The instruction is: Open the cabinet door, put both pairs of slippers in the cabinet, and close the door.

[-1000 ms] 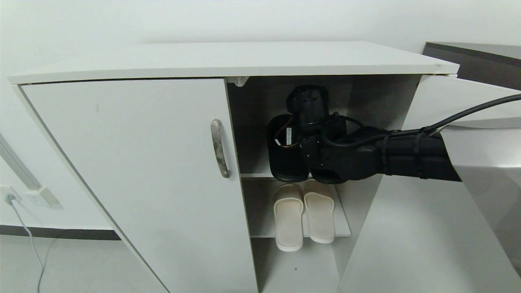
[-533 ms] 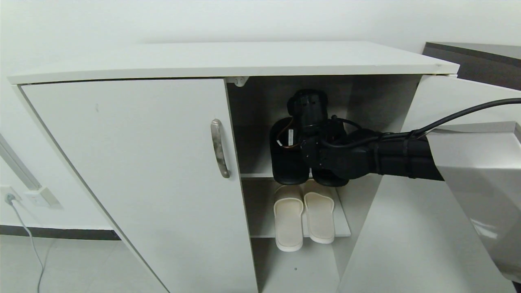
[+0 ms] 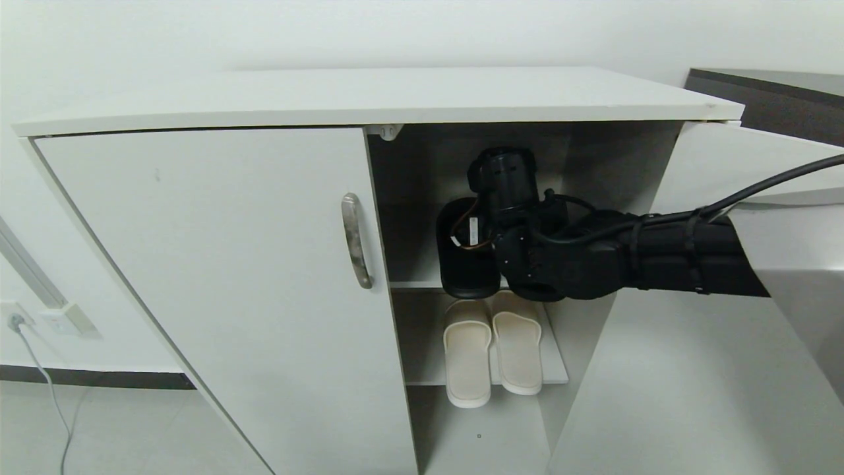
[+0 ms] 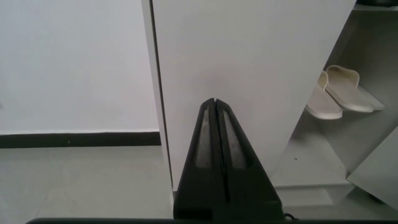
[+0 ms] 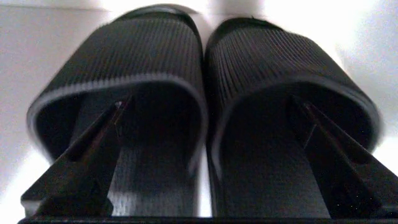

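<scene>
The white cabinet (image 3: 395,92) has its right door (image 3: 659,396) swung open and its left door (image 3: 217,277) closed. A pair of black slippers (image 3: 461,264) lies on the upper shelf, toes inward. My right arm (image 3: 593,257) reaches in over them. My right gripper (image 5: 208,155) is open wide, with one finger (image 5: 93,155) in the left black slipper (image 5: 149,68) and the other in the right black slipper (image 5: 280,62). Beige slippers (image 3: 491,349) rest on the middle shelf. My left gripper (image 4: 214,106) is shut and empty, low in front of the closed door.
A metal handle (image 3: 356,241) sits on the closed left door. The cabinet's bottom shelf (image 3: 481,435) is bare. A wall socket with a cable (image 3: 16,323) is at the lower left. Dark furniture (image 3: 765,92) stands behind the open door.
The black slippers have come down slightly onto the upper shelf. My right arm pushed in a little, then drew back a little to the right.
</scene>
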You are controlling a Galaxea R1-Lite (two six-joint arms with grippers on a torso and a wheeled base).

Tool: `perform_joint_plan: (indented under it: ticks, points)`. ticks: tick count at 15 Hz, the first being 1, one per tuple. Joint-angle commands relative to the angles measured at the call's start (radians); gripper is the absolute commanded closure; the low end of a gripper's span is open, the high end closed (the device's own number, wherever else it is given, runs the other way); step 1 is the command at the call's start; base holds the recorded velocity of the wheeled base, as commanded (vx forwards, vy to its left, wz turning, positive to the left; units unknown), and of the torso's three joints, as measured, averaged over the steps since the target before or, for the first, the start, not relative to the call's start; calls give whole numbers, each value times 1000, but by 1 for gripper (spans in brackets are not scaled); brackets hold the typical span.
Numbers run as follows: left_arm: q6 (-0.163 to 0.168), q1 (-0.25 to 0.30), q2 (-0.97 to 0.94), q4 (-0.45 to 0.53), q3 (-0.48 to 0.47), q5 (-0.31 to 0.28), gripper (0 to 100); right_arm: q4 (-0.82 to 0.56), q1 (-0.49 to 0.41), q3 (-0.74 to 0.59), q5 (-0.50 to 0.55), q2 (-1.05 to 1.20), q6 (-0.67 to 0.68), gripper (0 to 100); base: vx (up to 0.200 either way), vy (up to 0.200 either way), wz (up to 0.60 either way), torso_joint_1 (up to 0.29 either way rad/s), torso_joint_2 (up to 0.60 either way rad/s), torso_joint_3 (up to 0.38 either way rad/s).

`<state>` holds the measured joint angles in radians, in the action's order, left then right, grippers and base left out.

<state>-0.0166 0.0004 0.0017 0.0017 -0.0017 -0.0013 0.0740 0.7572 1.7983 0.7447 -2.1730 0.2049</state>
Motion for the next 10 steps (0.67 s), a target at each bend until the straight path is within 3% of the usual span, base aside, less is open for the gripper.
perform_joint_plan:
  ticks: [1,7,10]
  points:
    - [0,1,0,0,0,0,100,6,22,-62,1,65,1,0,0,0,0,0,0,0]
    - [0,1,0,0,0,0,100,96,106,-427,-8,309,19,0,0,0,0,0,0,0]
    - [0,0,0,0,0,-2,100,276,142,-682,-79,423,13,0,0,0,0,0,0,0]
